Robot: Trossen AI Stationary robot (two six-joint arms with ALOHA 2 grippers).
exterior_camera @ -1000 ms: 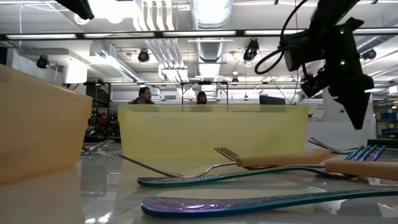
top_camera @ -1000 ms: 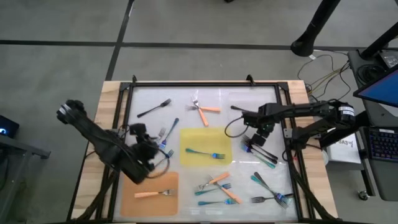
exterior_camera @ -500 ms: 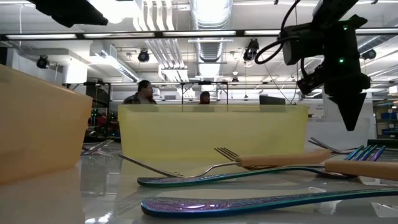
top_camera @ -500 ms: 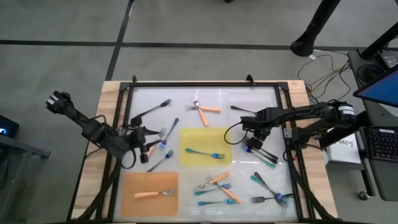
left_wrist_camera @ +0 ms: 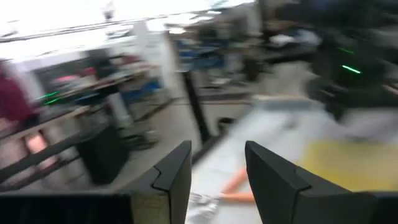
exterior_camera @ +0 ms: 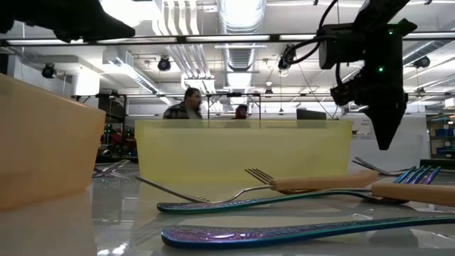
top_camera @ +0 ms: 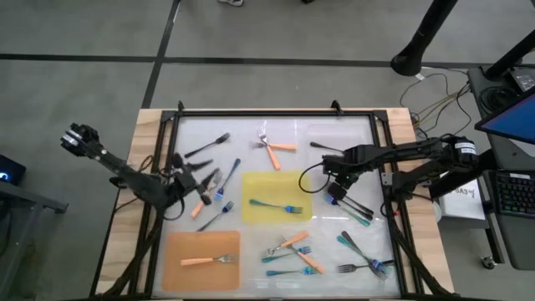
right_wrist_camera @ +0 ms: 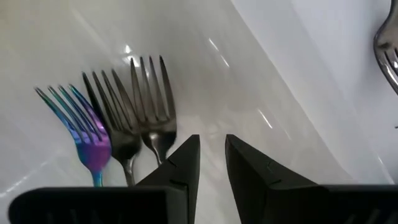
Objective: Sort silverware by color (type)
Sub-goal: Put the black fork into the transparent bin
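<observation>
At the table's left edge the left gripper (top_camera: 185, 181) hangs above a loose cluster of forks, an orange-handled fork (top_camera: 201, 205) just beside it; its fingers (left_wrist_camera: 177, 177) stand apart with nothing between them. Toward the front-left corner one orange-handled fork (top_camera: 206, 260) lies on the orange mat (top_camera: 171, 251), and in the middle a blue-teal fork (top_camera: 276, 206) lies on the yellow mat (top_camera: 255, 186). More forks are scattered along the front edge and near the back edge. Toward the right edge the right gripper (top_camera: 336, 182) points down over a small bundle of dark forks (right_wrist_camera: 142, 115) and one iridescent fork (right_wrist_camera: 81, 134), jaws narrowly parted and empty. The forks look thin, rigid and light, with polished metal that is probably slippery on the glossy white surface; lying flat, they likely offer little to pinch, so the handle's middle, taken across its narrow width, seems the surest hold. Where tines overlap, one may drag its neighbour.
</observation>
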